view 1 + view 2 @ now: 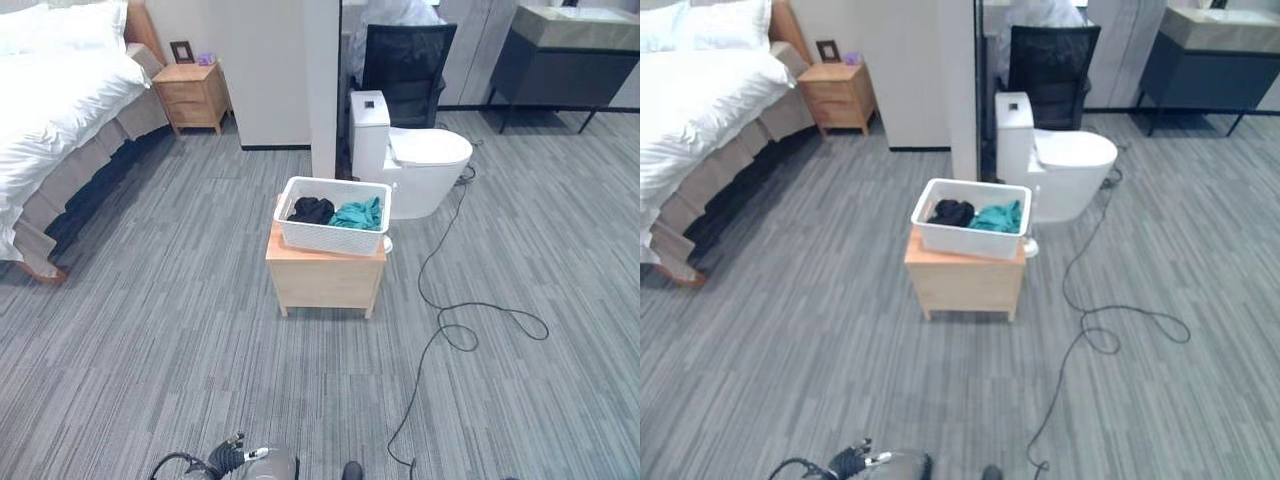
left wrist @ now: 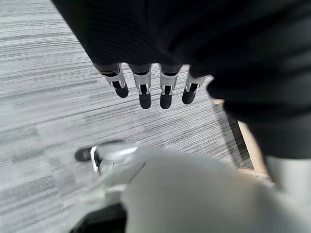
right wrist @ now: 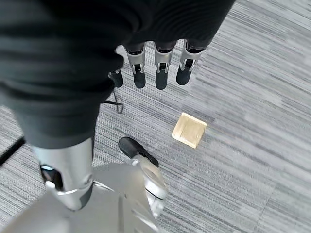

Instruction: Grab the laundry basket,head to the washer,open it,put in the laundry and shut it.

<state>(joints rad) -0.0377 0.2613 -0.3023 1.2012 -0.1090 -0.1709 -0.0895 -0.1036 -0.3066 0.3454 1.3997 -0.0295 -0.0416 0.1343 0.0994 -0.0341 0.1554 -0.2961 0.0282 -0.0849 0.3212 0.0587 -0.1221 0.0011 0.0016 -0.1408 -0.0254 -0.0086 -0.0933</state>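
Observation:
A white laundry basket (image 1: 333, 228) stands on a low wooden side table (image 1: 325, 280) in the middle of the room, some way ahead of me. A black garment (image 1: 311, 210) and a teal garment (image 1: 358, 214) lie inside it. My left hand (image 2: 145, 90) hangs above the grey carpet with relaxed, straight fingers and holds nothing. My right hand (image 3: 161, 73) hangs the same way over the carpet, open and empty. Both hands are far from the basket.
A white toilet (image 1: 425, 160) sits just behind the basket, beside a white partition wall (image 1: 270, 70). A bed (image 1: 50, 110) and nightstand (image 1: 192, 95) are at the far left. A black chair (image 1: 405, 70) and dark cabinet (image 1: 570, 60) stand at the back. A small wooden square (image 3: 189, 130) lies on the carpet.

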